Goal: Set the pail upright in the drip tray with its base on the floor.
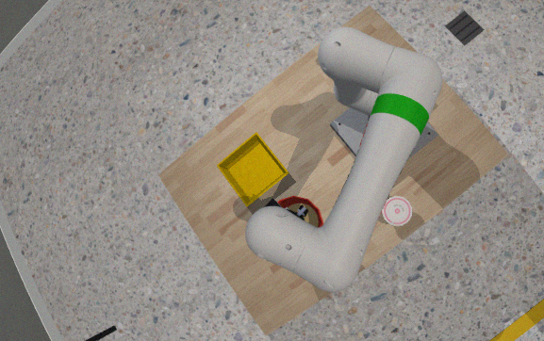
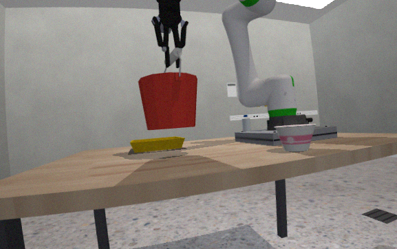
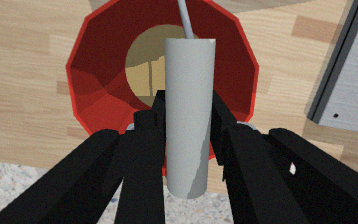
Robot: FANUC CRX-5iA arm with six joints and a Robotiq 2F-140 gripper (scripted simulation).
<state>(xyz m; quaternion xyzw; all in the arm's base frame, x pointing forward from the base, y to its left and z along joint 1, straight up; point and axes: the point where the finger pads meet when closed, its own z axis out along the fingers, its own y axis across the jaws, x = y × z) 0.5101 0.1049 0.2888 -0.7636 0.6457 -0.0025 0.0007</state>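
The red pail (image 2: 168, 100) hangs by its wire bail from my gripper (image 2: 170, 55), well above the table. My gripper is shut on the grey handle grip (image 3: 188, 120) of the bail. In the wrist view I look down into the open red pail (image 3: 130, 75) below the fingers. The yellow drip tray (image 1: 253, 169) lies flat on the wooden table; it also shows in the side view (image 2: 157, 144). From above, the pail (image 1: 307, 207) shows beside the tray's near corner, mostly hidden under my arm. The pail hangs nearly upright, slightly tilted.
A white and pink bowl (image 2: 294, 137) stands on the table to the right (image 1: 397, 210). The robot's grey base plate (image 2: 280, 135) is at the back right. The table edge is close in the wrist view, with the floor below.
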